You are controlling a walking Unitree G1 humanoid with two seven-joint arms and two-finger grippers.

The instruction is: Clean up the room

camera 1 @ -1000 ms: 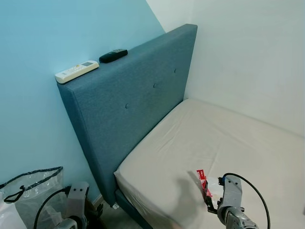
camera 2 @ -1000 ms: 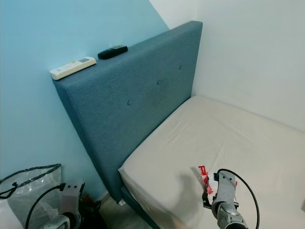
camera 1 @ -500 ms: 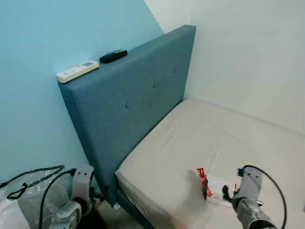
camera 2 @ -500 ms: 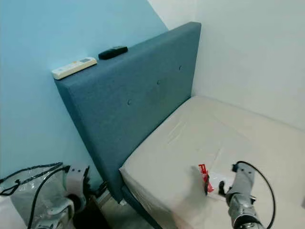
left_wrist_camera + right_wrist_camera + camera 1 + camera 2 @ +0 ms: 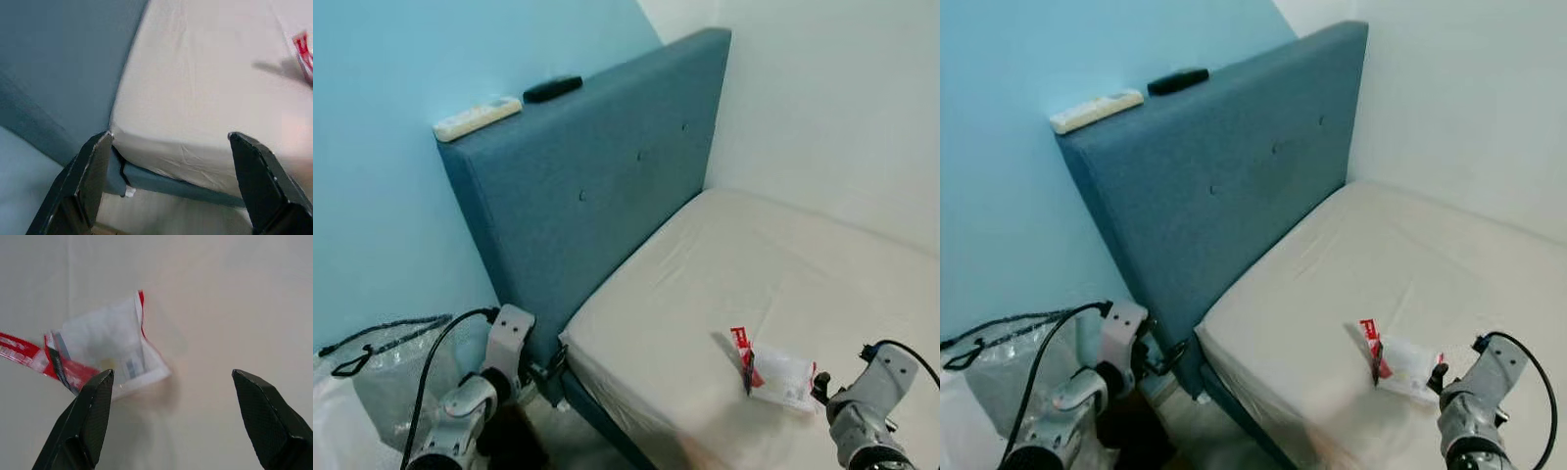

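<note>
Crumpled white-and-red plastic wrapper on the beige bed sheet, just beyond the right gripper, jaws wide, empty.

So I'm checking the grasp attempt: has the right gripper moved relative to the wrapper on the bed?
Yes. The right gripper, open, has pulled back off the wrapper, which lies on the mattress.

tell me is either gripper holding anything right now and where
Nothing is held. The right gripper is open, with the red and white wrapper lying loose on the mattress ahead. The left gripper is open too.
</note>
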